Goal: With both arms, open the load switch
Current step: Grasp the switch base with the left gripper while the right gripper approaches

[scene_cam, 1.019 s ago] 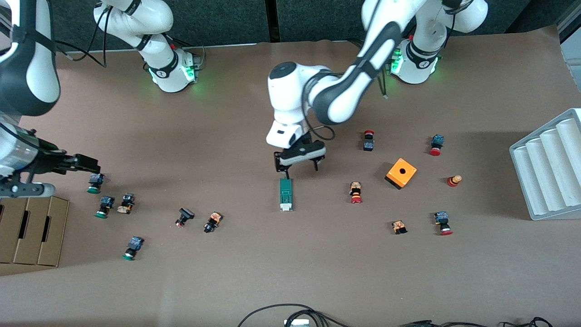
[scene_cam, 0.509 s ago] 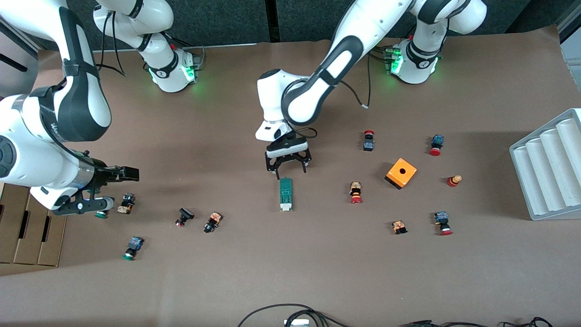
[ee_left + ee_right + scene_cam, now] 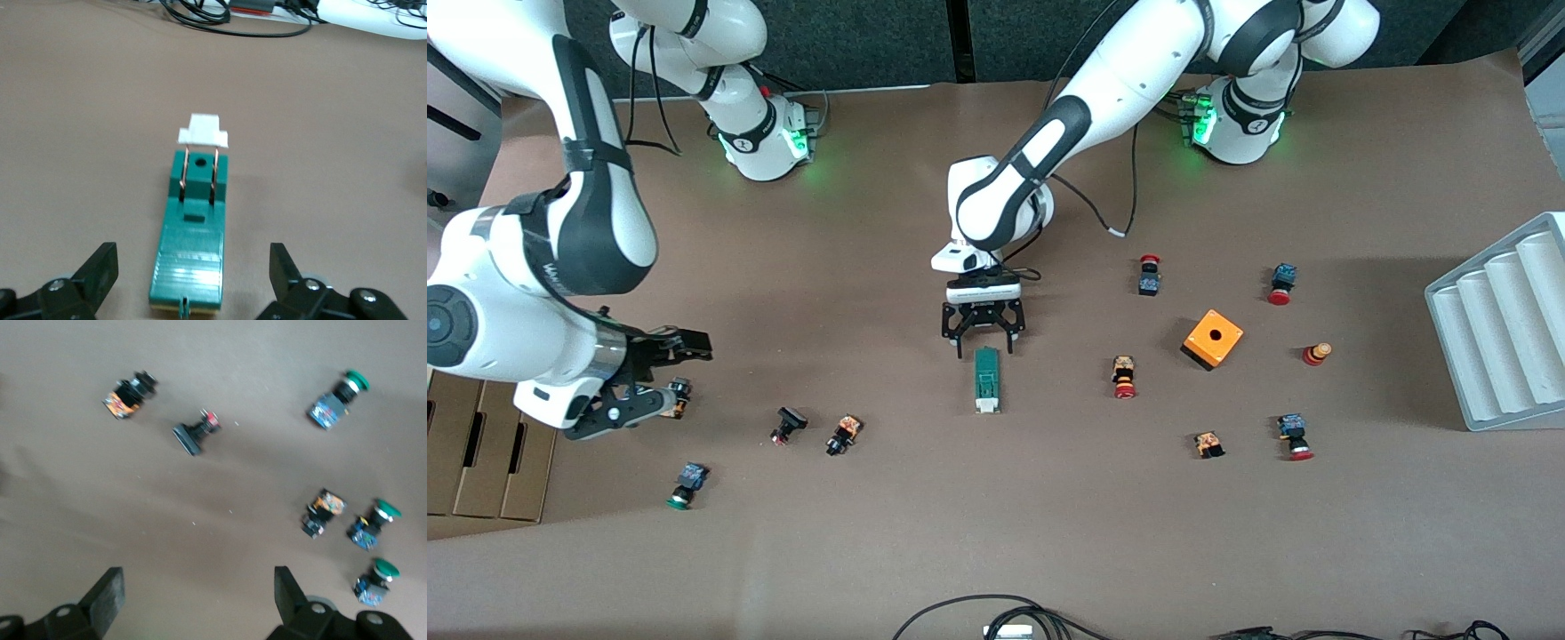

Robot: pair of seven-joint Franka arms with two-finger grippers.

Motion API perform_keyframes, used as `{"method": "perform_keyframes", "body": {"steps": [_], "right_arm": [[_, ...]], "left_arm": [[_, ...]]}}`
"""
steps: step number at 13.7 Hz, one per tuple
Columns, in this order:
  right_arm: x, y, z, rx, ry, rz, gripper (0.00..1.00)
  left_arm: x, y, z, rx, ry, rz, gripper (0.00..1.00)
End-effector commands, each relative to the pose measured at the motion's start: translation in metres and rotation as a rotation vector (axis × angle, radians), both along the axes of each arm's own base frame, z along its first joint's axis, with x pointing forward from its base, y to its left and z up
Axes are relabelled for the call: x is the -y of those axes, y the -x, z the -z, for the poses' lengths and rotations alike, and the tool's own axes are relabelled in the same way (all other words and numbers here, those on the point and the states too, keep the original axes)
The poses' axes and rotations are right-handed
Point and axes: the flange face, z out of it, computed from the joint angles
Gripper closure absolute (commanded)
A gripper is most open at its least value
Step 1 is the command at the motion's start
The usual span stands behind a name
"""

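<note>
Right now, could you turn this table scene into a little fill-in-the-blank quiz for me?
1. The left tool is over the end of the green load switch with its fingers ____.
2. The small piece at the switch's nearer end is ____ in colour.
3. The cube with a hole is ____.
4. The right tool holds ____.

Missing words: open; white; orange; nothing

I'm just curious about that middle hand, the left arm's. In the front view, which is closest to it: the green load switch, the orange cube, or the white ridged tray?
1. Load switch: directly under the open left hand.
2. Orange cube: toward the left arm's end.
3. White ridged tray: at the table's edge on that end.
</note>
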Motion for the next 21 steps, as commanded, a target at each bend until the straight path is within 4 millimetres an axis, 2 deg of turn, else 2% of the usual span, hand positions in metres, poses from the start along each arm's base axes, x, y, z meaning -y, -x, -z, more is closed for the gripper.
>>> {"method": "perform_keyframes", "body": {"steps": [1,4,6,8,9,14,17,19,21], "right_arm": [[-0.031,-0.004,-0.007,0.033,-0.026,-0.048,0.0],[-0.061,-0.003,-0.004,0.051,-0.025,-0.127,0.0],[-0.081,-0.007,0.004,0.069,-0.041,-0.263,0.0],[-0.084,-0.019,0.017,0.102,-0.061,-0.38,0.0],[-0.088,-0.023,0.02,0.129,-0.067,-0.425,0.0],[-0.159,-0.015,0.032,0.164,-0.078,-0.57,0.0],[-0.213,-0.01,0.044,0.19,-0.074,-0.655,0.0],[-0.232,-0.009,0.057,0.185,-0.075,-0.719,0.0],[-0.243,-0.013,0.073,0.195,-0.085,-0.844,0.0]], "left_arm": [[0.001,0.011,0.03,0.094,-0.065,0.011,0.01],[0.001,0.015,0.035,0.121,-0.091,0.011,0.01],[0.003,0.015,0.032,0.126,-0.081,0.009,0.02],[0.011,0.035,0.043,0.145,-0.097,0.065,0.07],[0.009,0.035,0.052,0.18,-0.097,0.061,0.07],[-0.002,0.036,0.08,0.294,-0.069,0.033,0.09],[-0.001,0.039,0.081,0.296,-0.074,0.036,0.13],[0.001,0.044,0.082,0.311,-0.084,0.038,0.16],[0.001,0.044,0.081,0.315,-0.093,0.042,0.24]]}}
